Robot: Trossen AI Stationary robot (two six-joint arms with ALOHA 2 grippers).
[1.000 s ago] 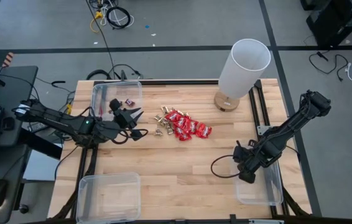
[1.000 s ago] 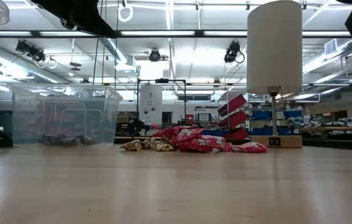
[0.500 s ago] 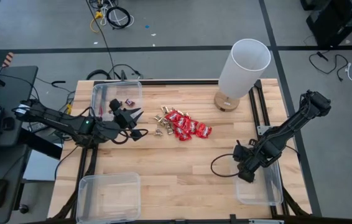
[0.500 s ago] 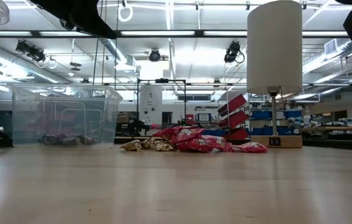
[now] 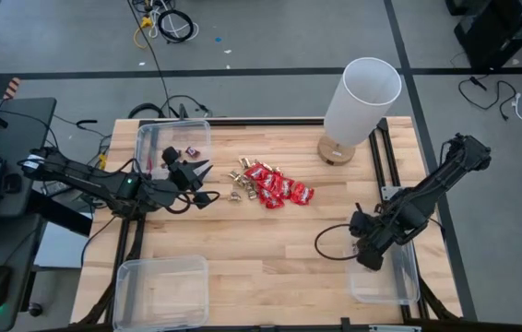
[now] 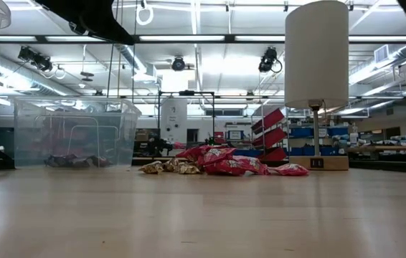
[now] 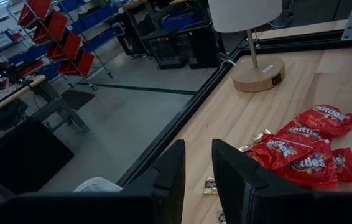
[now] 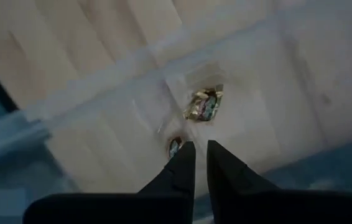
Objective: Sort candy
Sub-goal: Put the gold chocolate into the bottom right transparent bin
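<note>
Rising almost straight up, your right gripper (image 8: 194,163) hangs, jaws narrowly parted, empty, over its bin (image 5: 399,286); gold-foil pieces (image 8: 204,104) lie inside, so fetch another. Left gripper (image 7: 196,163) waits, slightly spread.

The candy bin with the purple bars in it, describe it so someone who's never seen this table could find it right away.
Start at the white lamp at the table's far edge, then pass the red packets toward the left arm's side. The clear bin sits in that far corner, beside the left gripper. Unlike the other two bins, it holds dark purple-brown bars.
</note>
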